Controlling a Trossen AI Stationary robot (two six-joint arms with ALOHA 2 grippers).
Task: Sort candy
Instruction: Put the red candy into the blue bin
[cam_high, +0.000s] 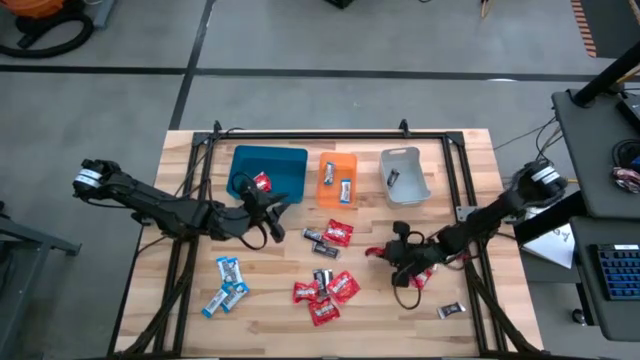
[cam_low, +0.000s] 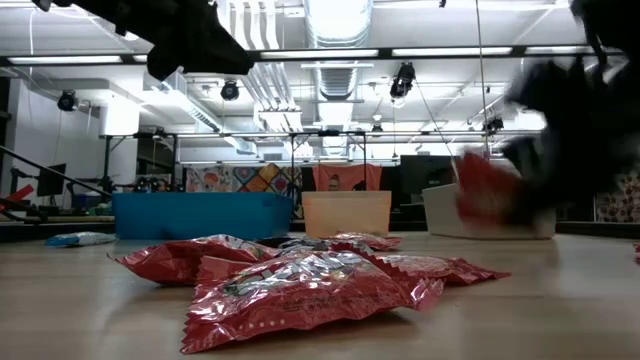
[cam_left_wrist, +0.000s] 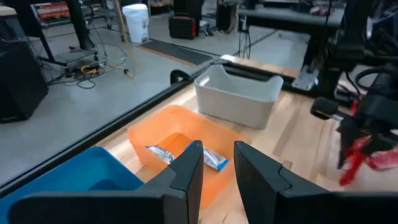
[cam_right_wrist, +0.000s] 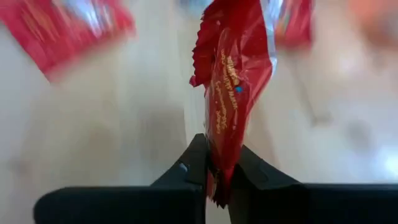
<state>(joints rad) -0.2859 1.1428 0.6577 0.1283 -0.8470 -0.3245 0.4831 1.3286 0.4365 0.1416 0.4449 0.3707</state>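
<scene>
My right gripper is shut on a shiny red candy right of the table's middle, and the low view shows that candy above the tabletop. My left gripper hovers at the blue tray's right end, with a narrow gap between its fingers and nothing in it. A red candy shows in the blue tray beside it. The orange tray holds two blue-and-white candies. A dark candy lies in the grey tray. My right gripper pinches one end of the red candy's wrapper between its two fingers. The rest of the candy sticks out ahead of the fingers. The fingers slant down from the table's right side. The candy is lifted clear of the table.
Loose candy lies on the wooden table. There are blue-and-white ones at the near left, a red cluster near the middle, dark ones, another red one under the right arm and a dark one at the near right.
</scene>
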